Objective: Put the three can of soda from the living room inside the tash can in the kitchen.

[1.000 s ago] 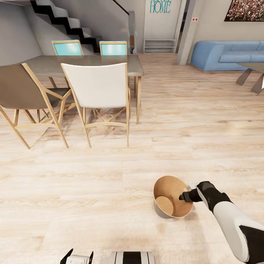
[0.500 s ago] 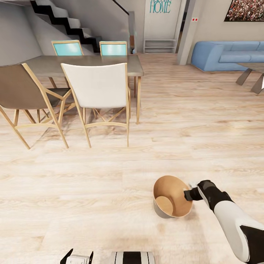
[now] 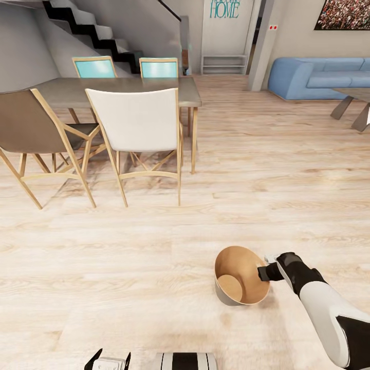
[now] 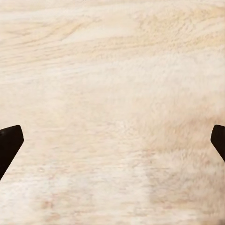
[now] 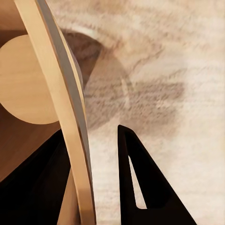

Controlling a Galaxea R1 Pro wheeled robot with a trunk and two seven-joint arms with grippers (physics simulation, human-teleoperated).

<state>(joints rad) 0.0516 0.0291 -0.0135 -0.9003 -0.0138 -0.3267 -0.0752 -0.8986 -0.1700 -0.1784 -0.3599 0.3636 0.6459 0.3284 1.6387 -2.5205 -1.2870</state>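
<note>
The floor [image 3: 154,288] of pale wood carries one dining table [image 3: 123,91] with four chairs, and one blue sofa [image 3: 318,77] by the far wall. One tash can [image 3: 241,282] stands on the floor, well apart from the table, empty, no soda cans inside. Over the last second the right hand [image 3: 265,271] has stayed on its rim and now straddles the wall, seemingly clamping it, ready for carrying. The left hand [image 4: 112,140] hangs released above bare floor.

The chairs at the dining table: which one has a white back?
The white-backed chair, on the table's near side. Its neighbour is brown; the two far ones are turquoise.
</note>
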